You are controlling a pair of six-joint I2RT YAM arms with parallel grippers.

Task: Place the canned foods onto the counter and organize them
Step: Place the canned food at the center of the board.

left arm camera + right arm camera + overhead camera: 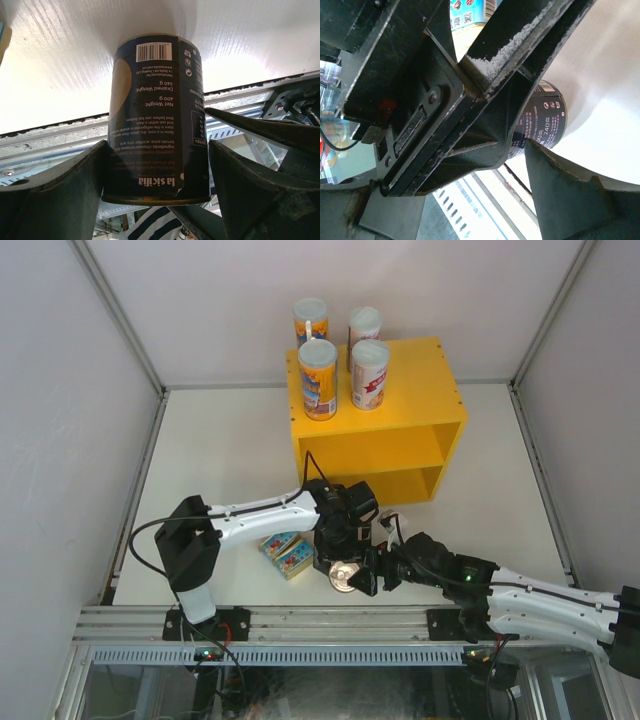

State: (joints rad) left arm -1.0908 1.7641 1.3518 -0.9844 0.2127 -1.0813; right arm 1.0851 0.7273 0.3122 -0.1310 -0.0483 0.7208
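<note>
The dark steel can [346, 577] stands on the white table near its front edge. My left gripper [338, 552] is opening around the can [157, 125], with a finger on each side. My right gripper [380, 574] is open just right of the can [542, 120], and the left gripper's body fills the space between its jaws. Two flat blue-labelled tins [285, 552] lie left of the can. The yellow counter [400, 455] stands behind. On its top are two tall orange-blue tubes [319, 380] and two shorter white-pink tubes [369, 373].
The table's front edge and a metal rail [320, 625] run just below the can. Grey walls close in the left, right and back. A black cable [305, 470] loops from the left arm in front of the counter.
</note>
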